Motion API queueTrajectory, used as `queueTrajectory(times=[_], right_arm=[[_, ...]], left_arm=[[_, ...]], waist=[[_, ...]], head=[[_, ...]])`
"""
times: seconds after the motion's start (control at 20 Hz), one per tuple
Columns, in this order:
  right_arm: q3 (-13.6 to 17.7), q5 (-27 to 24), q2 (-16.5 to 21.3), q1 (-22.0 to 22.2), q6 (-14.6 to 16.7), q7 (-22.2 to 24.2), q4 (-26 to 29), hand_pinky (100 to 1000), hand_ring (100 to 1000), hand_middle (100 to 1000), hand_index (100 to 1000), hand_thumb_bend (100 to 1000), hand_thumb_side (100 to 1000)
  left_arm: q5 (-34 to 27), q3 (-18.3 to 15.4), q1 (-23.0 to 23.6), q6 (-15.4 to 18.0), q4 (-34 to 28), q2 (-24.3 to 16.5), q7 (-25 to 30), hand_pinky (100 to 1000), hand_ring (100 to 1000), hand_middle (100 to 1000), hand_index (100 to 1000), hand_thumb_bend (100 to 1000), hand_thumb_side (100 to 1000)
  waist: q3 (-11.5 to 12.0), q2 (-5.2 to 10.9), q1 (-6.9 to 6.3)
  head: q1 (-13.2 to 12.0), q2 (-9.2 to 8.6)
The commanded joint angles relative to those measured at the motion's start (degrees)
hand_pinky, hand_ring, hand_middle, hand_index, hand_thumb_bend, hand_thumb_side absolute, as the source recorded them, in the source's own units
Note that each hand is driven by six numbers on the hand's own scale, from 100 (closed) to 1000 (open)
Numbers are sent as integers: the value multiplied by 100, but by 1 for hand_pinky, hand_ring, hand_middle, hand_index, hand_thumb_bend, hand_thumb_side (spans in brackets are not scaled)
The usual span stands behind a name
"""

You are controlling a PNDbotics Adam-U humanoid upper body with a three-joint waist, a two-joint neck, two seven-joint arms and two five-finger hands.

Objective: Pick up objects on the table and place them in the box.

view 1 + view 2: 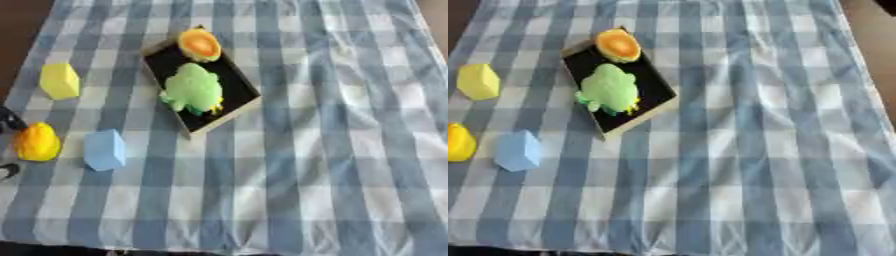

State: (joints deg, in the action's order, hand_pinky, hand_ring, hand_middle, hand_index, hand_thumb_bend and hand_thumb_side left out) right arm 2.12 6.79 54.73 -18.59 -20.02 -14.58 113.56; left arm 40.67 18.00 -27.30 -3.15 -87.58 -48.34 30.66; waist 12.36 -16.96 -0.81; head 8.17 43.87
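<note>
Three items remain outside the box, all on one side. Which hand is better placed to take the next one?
Left, probably. The yellow block, yellow round object and blue block all lie left of the box. Dark parts at the left edge beside the round object may be the left hand; no right hand shows.

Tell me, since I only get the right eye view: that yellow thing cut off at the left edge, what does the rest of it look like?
Observer: In the left eye view the yellow thing shows whole. It is a rounded, orange-tinged lump lying on the checked cloth, left of the blue block.
Operator: Is anything holding it?
Observer: Two dark bits show at the picture's left edge, one above the lump and one below. They look like parts of the left hand, but I cannot tell whether it touches the lump.
</note>
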Motion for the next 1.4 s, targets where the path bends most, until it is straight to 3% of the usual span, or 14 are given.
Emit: queueTrajectory(times=[0.05,0.15,0.25,0.35,0.45,0.7,0.9,1.1,1.4], right_arm=[[95,-83,121,-36,13,-56,20,916,861,779,836,100,754],[95,-119,107,-29,13,-67,13,916,860,777,835,100,757],[100,-137,98,-21,8,-83,3,916,859,776,835,100,758],[112,-149,99,-10,11,-103,2,916,858,775,834,100,756],[119,-158,97,-1,14,-119,3,916,858,774,833,100,757],[102,-187,75,23,8,-118,-19,917,857,774,834,100,763],[119,-241,50,44,7,-143,-36,919,855,782,832,100,767],[121,-295,34,44,7,-167,-45,920,853,781,830,100,767],[153,-296,72,66,15,-219,-33,919,858,779,829,100,764]], left_arm=[[233,4,-103,29,-4,-110,-141,689,610,574,684,337,100],[354,30,-119,26,16,-88,-268,678,605,569,683,358,100],[294,53,-109,0,50,-52,-333,715,668,644,768,488,100],[90,77,-99,-6,54,-50,-189,758,730,713,853,562,234],[7,83,-124,-20,22,-62,28,772,749,734,883,585,298],[164,91,-231,-208,55,-2,55,732,686,652,794,485,284],[407,131,-271,-245,119,43,-94,691,630,584,729,372,141],[469,119,-290,-217,58,74,-249,670,599,531,670,297,136],[12,-307,-500,-350,-1371,-43,-349,658,586,521,659,229,114]], waist=[[-1,14,-84],[-3,19,-85],[-7,22,-83],[-12,25,-83],[-14,27,-85],[-20,26,-89],[-24,18,-92],[-22,17,-88],[17,26,-76]], head=[[-25,25],[-26,25],[-26,25],[-29,25],[-36,25],[-56,25],[-65,25],[-52,25],[73,25]])
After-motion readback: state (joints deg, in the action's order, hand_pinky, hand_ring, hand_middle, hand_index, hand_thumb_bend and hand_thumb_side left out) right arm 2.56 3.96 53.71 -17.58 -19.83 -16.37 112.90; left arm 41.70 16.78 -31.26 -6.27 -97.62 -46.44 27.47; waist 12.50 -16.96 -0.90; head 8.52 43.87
